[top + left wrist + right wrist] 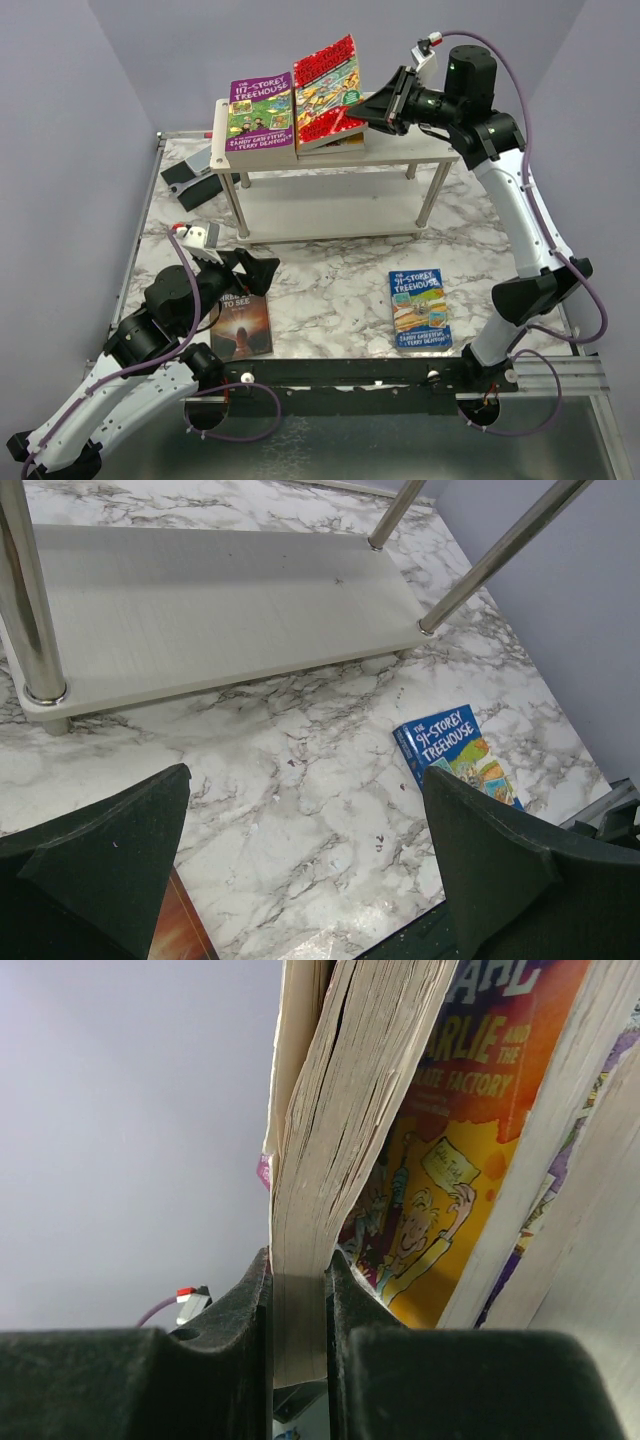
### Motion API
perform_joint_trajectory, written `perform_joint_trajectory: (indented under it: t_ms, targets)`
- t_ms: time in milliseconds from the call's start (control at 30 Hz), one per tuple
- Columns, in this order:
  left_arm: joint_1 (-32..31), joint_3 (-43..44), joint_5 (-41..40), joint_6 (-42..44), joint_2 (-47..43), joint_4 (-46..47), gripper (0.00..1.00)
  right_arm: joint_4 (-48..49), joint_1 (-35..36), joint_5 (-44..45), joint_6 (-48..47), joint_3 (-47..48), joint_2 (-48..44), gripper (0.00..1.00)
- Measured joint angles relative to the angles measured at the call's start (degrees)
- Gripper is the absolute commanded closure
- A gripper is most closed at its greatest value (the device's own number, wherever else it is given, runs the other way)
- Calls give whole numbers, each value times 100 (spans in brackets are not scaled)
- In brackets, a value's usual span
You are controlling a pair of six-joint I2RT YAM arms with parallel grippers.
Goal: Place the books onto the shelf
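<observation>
The red book (328,88) is over the top board of the shelf (320,210), around the board's middle, tilted and lying above a short stack. The right wrist view shows a Roald Dahl book (440,1160) directly beneath it, and the gap between the two widens away from the grip. How many more books lie under these cannot be told. The purple book (260,112) lies flat on the same board, just left of the red one. The lower board of the shelf is bare. Two books are not yet on the shelf. The blue book (420,310) lies flat on the table (340,270) in front of the shelf's right half. The dark book (241,326) lies flat in front of the shelf's left half. The task appears more than half complete: release of the red book and transfer of the two table books remain. The right gripper (378,108) reaches in from the right end of the shelf. Its fingers (245,1300) are drawn narrow and clamp the page edge of the red book from both sides. The left gripper (250,270) is held well above the table in front of the shelf's left leg. Its fingers (110,850) are spread wide, hold nothing, and touch nothing visible.
</observation>
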Motion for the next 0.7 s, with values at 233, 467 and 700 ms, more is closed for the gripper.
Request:
perform_joint_trajectory:
  t_ms: [233, 467, 700]
  targets:
    - [0, 0, 0, 0, -22, 7, 1, 94, -2, -57, 127, -133, 151, 99]
    - [0, 0, 2, 0, -22, 15, 1, 481, -9, -155, 273, -457, 153, 99]
    - [0, 0, 0, 0, -22, 17, 1, 726, -11, -199, 387, -741, 138, 90]
